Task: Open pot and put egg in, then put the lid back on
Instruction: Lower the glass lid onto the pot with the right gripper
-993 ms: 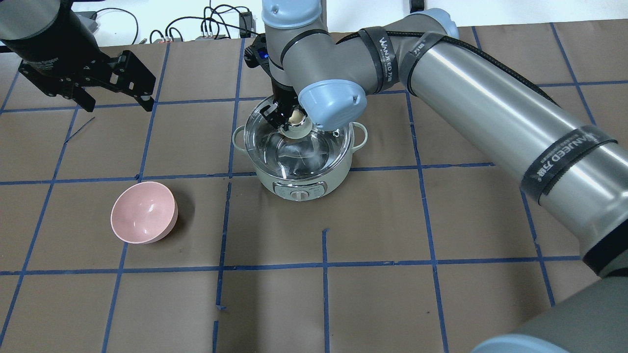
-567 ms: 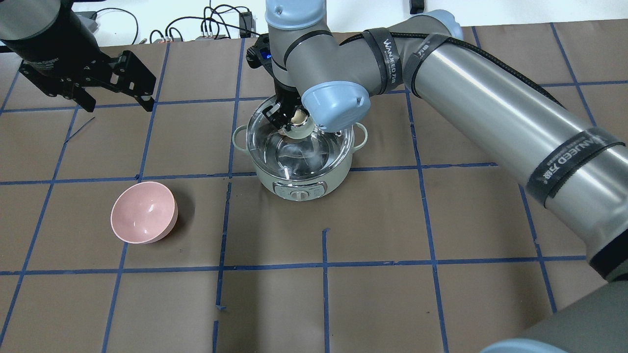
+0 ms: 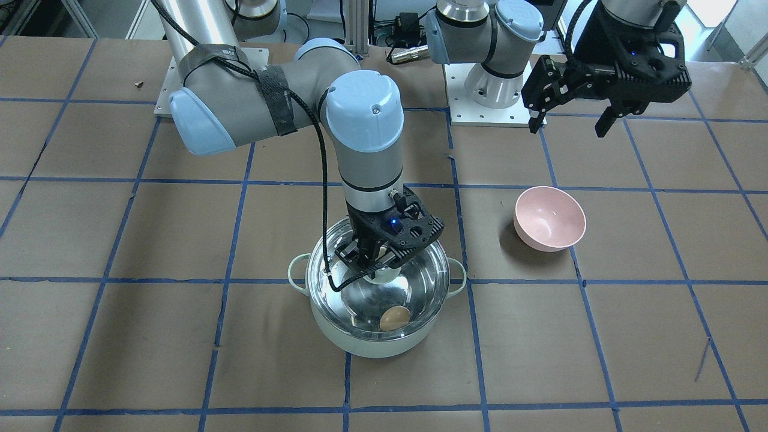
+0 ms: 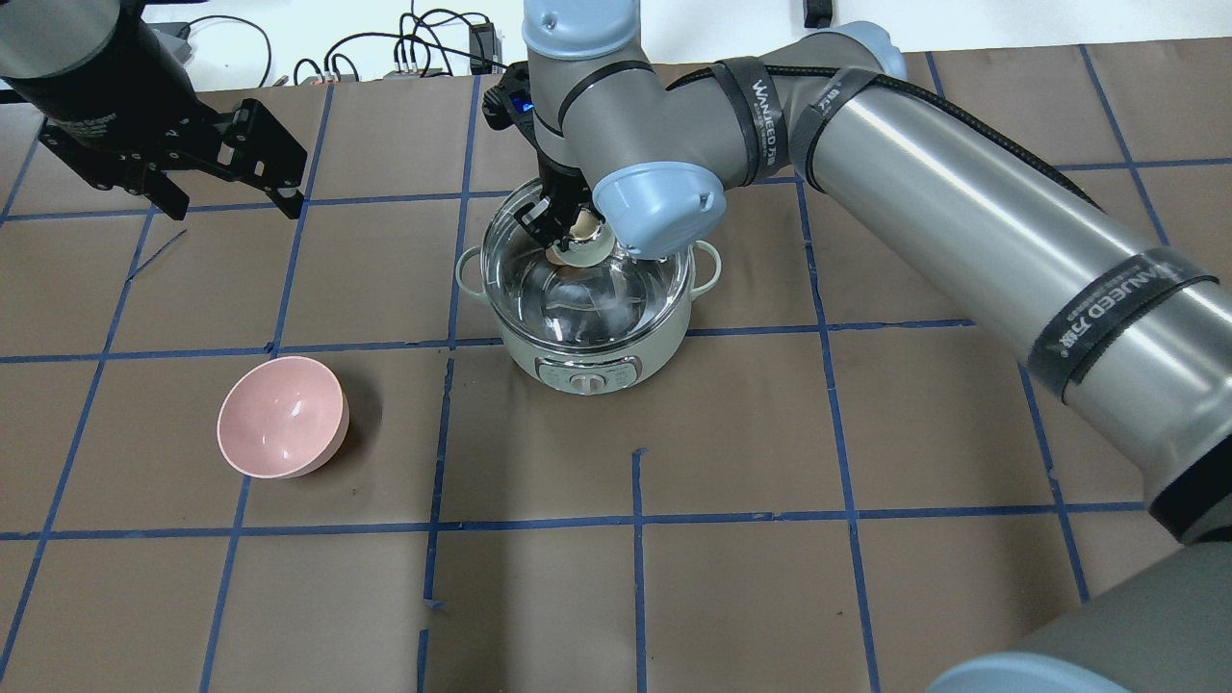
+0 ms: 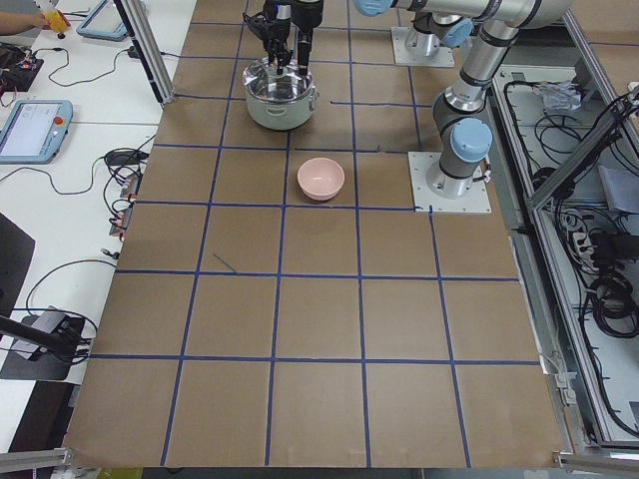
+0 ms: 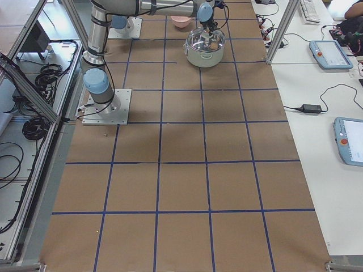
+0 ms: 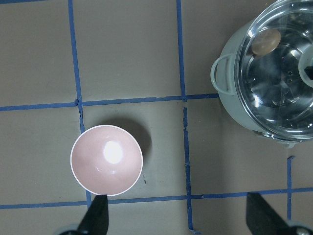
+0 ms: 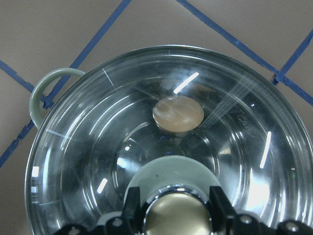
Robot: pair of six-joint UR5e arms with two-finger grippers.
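The mint-green pot (image 4: 587,371) stands mid-table, also in the front view (image 3: 360,343). The tan egg (image 3: 394,317) lies inside it, seen through the glass in the right wrist view (image 8: 178,114) and the left wrist view (image 7: 265,41). The clear glass lid (image 4: 597,298) sits over the pot's rim (image 8: 88,147). My right gripper (image 4: 568,231) (image 3: 375,268) is shut on the lid's beige knob (image 8: 178,215), one finger on each side. My left gripper (image 4: 234,208) (image 3: 567,129) is open and empty, high above the table's far left.
An empty pink bowl (image 4: 282,416) stands left of the pot, also in the left wrist view (image 7: 106,160). The right arm's forearm (image 4: 962,192) stretches over the table's right half. Cables (image 4: 414,48) lie beyond the far edge.
The right wrist has shifted slightly to the right with the lid's knob in its fingers. The lid stays over the pot. The left arm has not moved.
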